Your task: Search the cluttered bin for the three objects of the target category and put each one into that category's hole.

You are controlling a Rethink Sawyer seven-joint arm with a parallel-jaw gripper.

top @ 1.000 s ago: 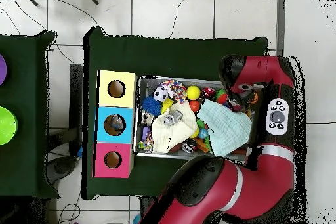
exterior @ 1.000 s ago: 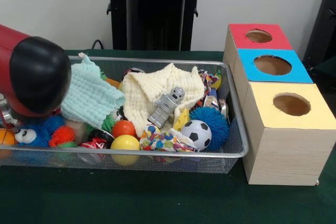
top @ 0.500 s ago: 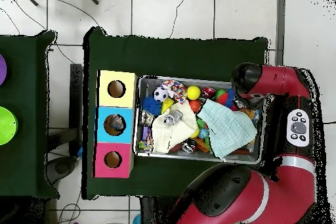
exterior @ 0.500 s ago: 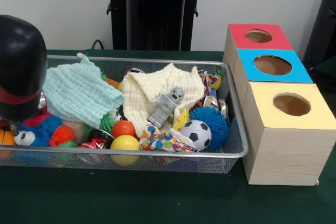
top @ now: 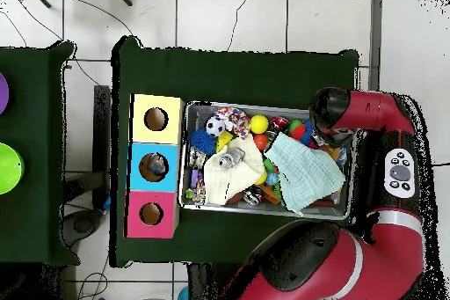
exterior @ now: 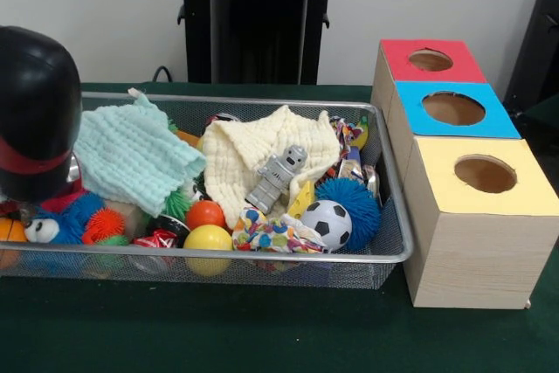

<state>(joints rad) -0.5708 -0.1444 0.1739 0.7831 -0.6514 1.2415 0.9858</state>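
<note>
A wire mesh bin (exterior: 395,249) holds a jumble of toys. Among them are a soccer ball (exterior: 327,224), a yellow ball (exterior: 208,239), an orange ball (exterior: 205,213), a blue spiky ball (exterior: 356,198) and a grey robot figure (exterior: 277,178). The figure lies on a cream cloth (exterior: 253,150). A mint cloth (exterior: 135,155) is draped over the left part. The arm's black end section (exterior: 35,111) stands over the bin's left end and hides the gripper behind it. In the overhead view the same section (top: 329,108) sits over the bin's right end. Three boxes have holes: red (exterior: 431,60), blue (exterior: 453,108), yellow (exterior: 486,174).
A blue plush toy (exterior: 54,224) and an orange spiky ball (exterior: 105,223) lie under the arm. A patterned cloth (exterior: 275,235) rests at the bin's front wall. In the overhead view the red arm (top: 387,235) curls round the bin's right side, and something grey sits in the blue box's hole (top: 155,166).
The arm's end section swung from tilted across the bin's left end to upright, further toward that end. The mint cloth shifted slightly. The other toys stayed put.
</note>
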